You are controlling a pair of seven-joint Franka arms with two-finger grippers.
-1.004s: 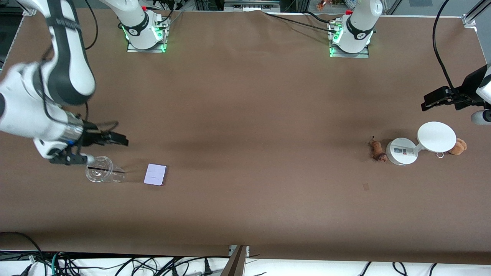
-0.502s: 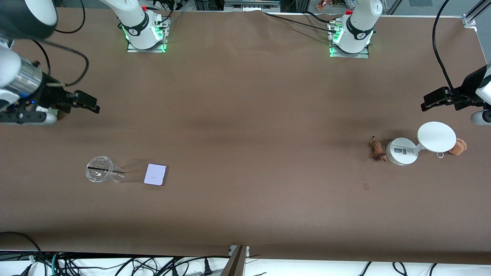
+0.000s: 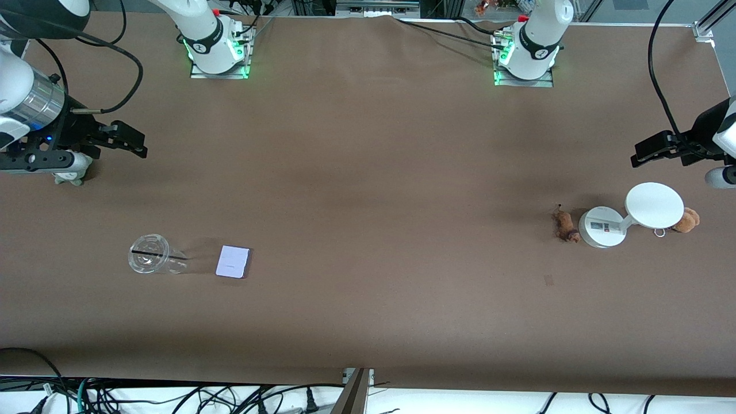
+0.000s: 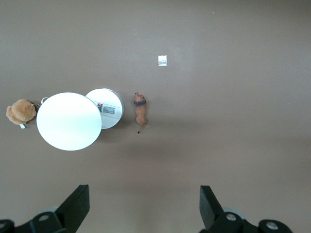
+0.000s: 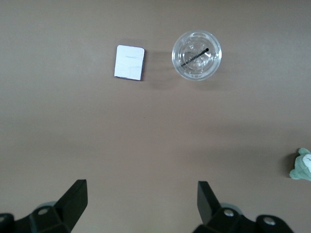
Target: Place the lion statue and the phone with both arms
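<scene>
lion statue [image 3: 566,225] beside white stand [image 3: 601,227], phone [image 3: 233,261] near cup [image 3: 150,253], both grippers apparently spread, well apart from them

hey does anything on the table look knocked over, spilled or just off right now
Nothing stands out. The clear cup stands upright beside the phone, which lies flat. The lion statue lies beside the white stand. Nothing spilled. Both grippers, left and right, hang open and empty above the table.
</scene>
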